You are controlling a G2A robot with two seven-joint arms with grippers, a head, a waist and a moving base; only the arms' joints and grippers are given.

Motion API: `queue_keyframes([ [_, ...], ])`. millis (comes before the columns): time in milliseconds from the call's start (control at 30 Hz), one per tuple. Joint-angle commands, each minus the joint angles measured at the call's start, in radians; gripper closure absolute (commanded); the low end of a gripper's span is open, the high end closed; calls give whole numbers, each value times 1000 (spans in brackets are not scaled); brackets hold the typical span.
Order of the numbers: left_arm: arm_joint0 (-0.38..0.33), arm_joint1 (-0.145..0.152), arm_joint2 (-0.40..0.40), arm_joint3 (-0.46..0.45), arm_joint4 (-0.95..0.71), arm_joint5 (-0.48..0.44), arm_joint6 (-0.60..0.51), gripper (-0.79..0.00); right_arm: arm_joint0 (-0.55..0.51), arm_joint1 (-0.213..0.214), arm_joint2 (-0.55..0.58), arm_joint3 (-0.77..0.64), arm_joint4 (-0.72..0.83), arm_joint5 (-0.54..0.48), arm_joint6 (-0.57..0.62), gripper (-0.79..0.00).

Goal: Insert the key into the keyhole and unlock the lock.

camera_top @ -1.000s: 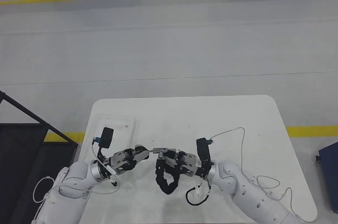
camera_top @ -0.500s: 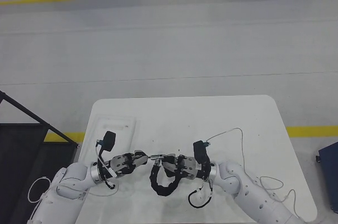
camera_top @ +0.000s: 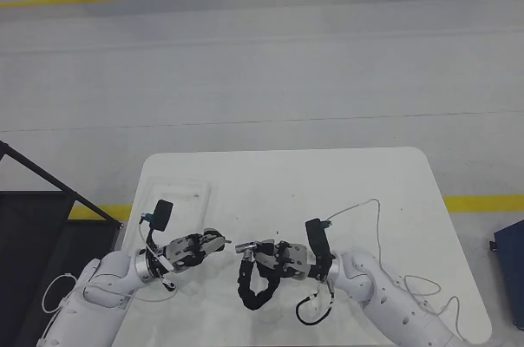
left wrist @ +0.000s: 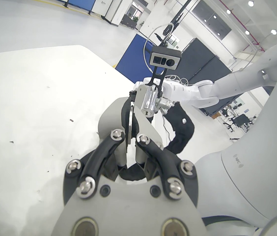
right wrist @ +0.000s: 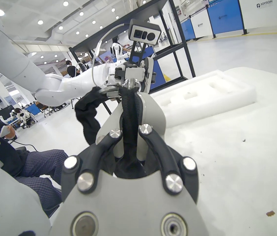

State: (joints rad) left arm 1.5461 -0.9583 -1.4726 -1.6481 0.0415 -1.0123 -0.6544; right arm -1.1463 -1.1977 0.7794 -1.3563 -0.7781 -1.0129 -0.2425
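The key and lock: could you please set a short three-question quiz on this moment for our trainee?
1. True or false: the key already sits inside the keyhole.
2. The right gripper is shut on: A) the lock, by its black cable; B) the key; C) nothing.
3. Fill in: the key is pinched by the ___ gripper.
Key: 1 false, a gap separates key and keyhole; 2 A; 3 left, the left gripper.
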Motion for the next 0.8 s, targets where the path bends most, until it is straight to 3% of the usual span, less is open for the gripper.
queue_keyframes([
  [0, 9, 2, -2, -3, -36, 0, 18, 0, -6, 0, 3, 0, 6, 1, -29, 0],
  [167, 25, 2, 1, -21, -189, 0, 35, 0, -5, 0, -13, 2, 12, 1, -88, 0],
  [333, 25, -11, 12, -31, -296, 0, -26, 0, 16, -6, -53, 15, 28, 1, -128, 0],
  [767, -6, -71, 27, -7, -323, 0, -153, 0, 49, -14, -105, 46, 13, 1, -242, 0],
])
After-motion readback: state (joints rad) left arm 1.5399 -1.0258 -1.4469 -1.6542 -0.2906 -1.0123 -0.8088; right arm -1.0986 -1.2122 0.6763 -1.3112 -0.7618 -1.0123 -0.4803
